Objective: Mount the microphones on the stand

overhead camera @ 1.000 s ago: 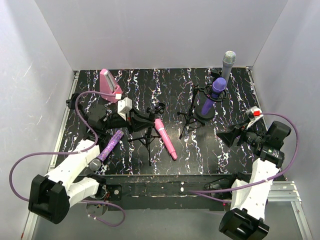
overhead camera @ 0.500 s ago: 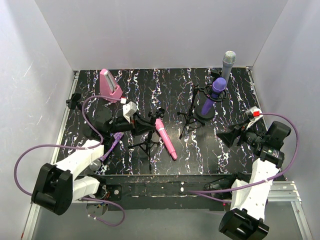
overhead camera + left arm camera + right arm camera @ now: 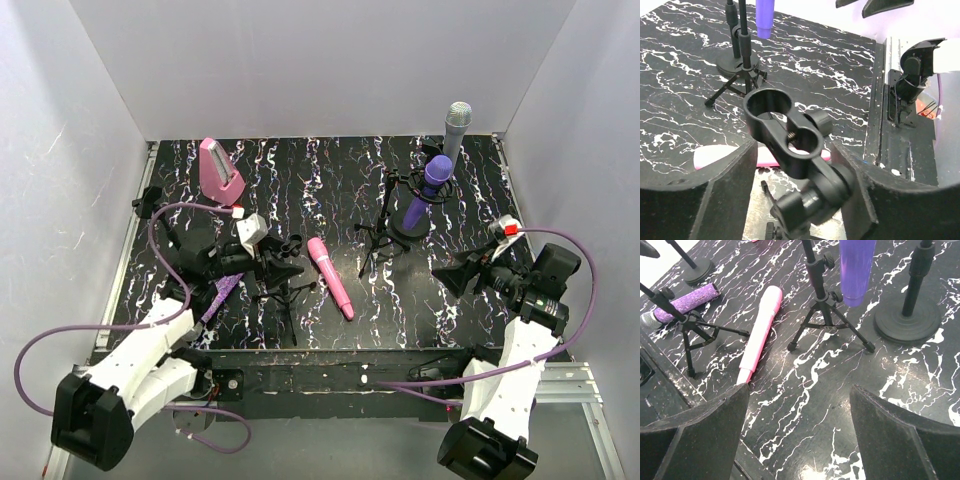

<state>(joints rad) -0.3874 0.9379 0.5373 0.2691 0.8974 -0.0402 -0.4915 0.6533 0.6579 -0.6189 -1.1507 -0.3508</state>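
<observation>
From above, the left claw sits at about 9 o'clock on the black marbled bench. It is at the head of a small tripod stand, with its jaws spread. The glittery purple microphone lies flat on the bench at 8 o'clock, partly under the left arm and unheld. The pink microphone lies flat near the centre, just at 3 o'clock of that stand. At 2 o'clock the dark purple microphone stands tilted in a stand's holder. The silver-grey microphone rises upright just beyond it. A pink wedge box stands at 10 o'clock. The right claw hangs at 4 o'clock, well apart from every microphone.

In the left wrist view, the left claw is released. The stand's black two-ring clip rises between its fingers, and both rings are empty. Part of the pink microphone shows behind the clip.

In the right wrist view, the right claw is released and grasps nothing, its fingers wide apart over bare bench. The pink microphone lies at 11 o'clock of it. The glittery purple microphone lies farther off at 10 o'clock. The lower end of the dark purple microphone hangs at 1 o'clock above a larger tripod stand.
</observation>
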